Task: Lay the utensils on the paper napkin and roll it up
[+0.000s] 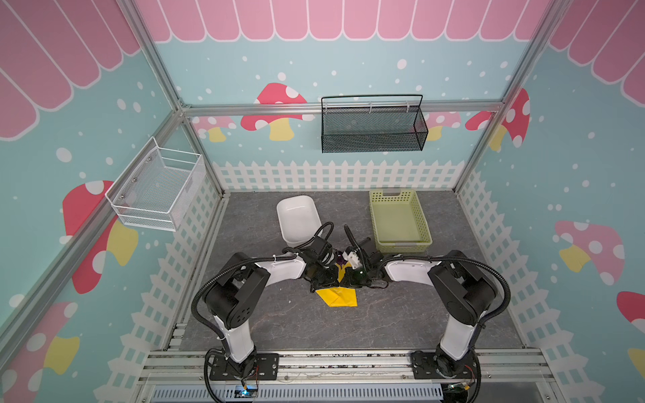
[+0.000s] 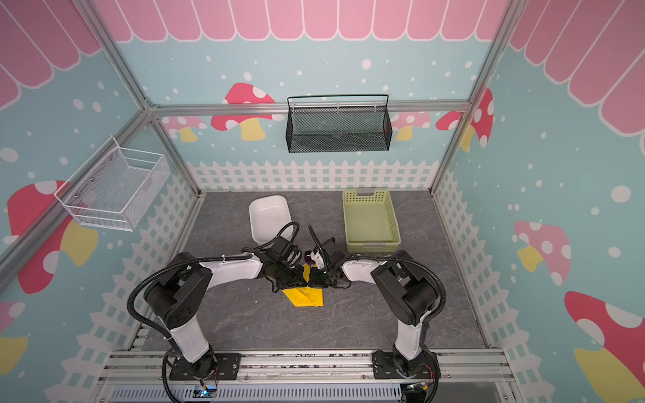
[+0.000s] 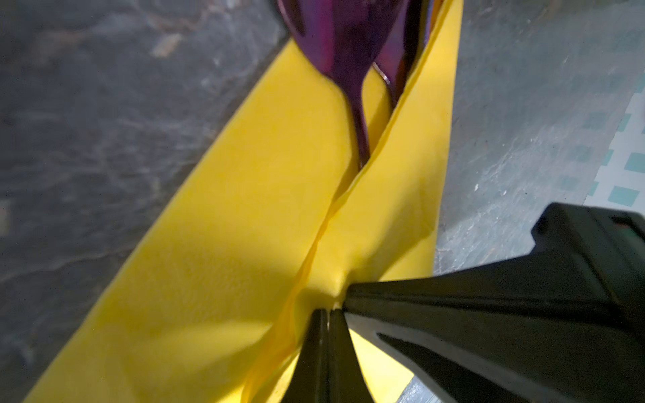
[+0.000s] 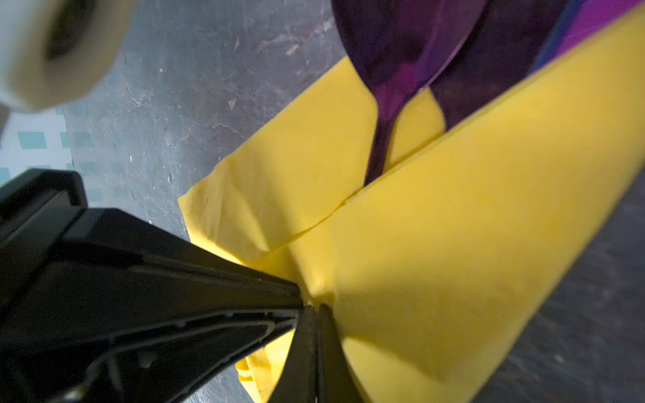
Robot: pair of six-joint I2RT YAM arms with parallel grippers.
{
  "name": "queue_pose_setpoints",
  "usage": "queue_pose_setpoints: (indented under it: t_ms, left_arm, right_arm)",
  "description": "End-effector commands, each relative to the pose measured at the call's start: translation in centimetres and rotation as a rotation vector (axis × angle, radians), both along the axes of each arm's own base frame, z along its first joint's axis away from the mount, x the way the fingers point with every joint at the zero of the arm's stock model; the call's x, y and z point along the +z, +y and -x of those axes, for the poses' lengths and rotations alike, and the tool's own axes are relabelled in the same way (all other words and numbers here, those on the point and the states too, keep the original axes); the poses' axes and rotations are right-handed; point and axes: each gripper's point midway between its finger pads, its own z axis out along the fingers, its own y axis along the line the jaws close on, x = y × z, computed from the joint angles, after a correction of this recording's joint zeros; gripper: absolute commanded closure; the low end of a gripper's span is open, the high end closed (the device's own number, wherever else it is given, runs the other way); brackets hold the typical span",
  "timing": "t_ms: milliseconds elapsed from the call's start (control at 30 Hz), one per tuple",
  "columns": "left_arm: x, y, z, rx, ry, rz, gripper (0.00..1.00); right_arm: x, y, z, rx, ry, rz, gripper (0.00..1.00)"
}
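The grey, marbled tabletop [image 1: 272,324] carries three things directly. A white tub [image 1: 296,216] sits toward the back, left of centre. A pale green perforated basket [image 1: 398,223] sits at the back right, apart from the tub. Nearer the front, mid-table, lies the yellow paper napkin [image 1: 338,296], creased and partly folded, with its far end hidden.

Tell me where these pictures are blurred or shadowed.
Left wrist view: the utensils look soft and glossy; shadow falls on the paper napkin beside the left gripper. Right wrist view: a pale round part is badly blurred. Both top views: sharp, evenly lit.
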Motion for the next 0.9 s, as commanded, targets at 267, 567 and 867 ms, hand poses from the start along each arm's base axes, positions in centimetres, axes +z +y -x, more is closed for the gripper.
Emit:
queue_pose_setpoints:
  t_ms: [267,567,867]
  left_arm:
    - [-1.9,2.0,1.6,0.021,0.055,-0.088,1.0]
    - [-1.9,2.0,1.6,0.02,0.055,-0.088,1.0]
    - [-1.8,2.0,1.7,0.021,0.055,-0.087,1.0]
  right_arm:
    - [1.4,-0.1,-0.2,0.002,-0.047,-0.009,0.91]
    - [2.4,-0.2,-0.9,-0.004,-0.05,-0.062,0.91]
    - [0.8,-0.1,-2.6,-0.021,-0.052,-0.016,0.93]
